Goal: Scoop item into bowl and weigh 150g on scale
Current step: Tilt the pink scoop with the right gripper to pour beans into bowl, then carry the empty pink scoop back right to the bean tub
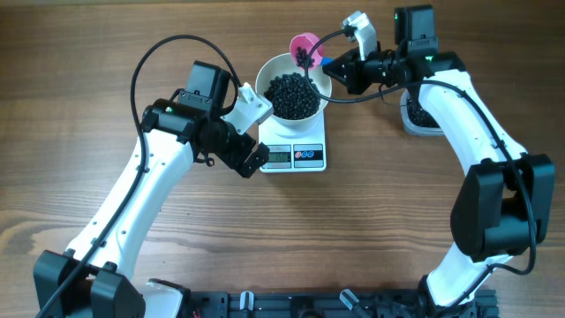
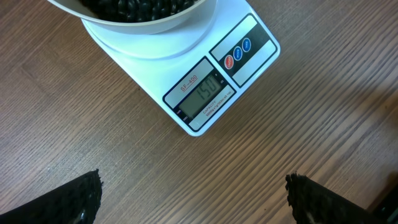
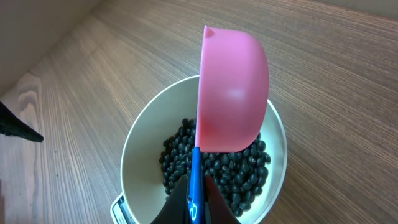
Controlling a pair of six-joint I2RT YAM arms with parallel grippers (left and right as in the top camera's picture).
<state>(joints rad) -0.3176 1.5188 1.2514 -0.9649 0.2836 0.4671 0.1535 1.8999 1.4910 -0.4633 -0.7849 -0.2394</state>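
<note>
Beads (image 1: 292, 95), glossy black, filled the round white bowl (image 1: 265, 75) on the white plastic SF-400 scale (image 2: 205, 93) reading 150. Right gripper (image 3: 194, 200) clenched a pink scoop (image 3: 231, 93) at the bowl's one o'clock; left gripper (image 1: 252, 159) gaped.

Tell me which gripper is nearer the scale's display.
Left. The left gripper hangs open just beside the display, at the scale's front corner; the right gripper is beyond the bowl, shut on the scoop.

Both arms (image 1: 132, 199) have white links, black joints, looping black cables (image 1: 177, 37) and ridged black claw fingers (image 2: 74, 199).
</note>
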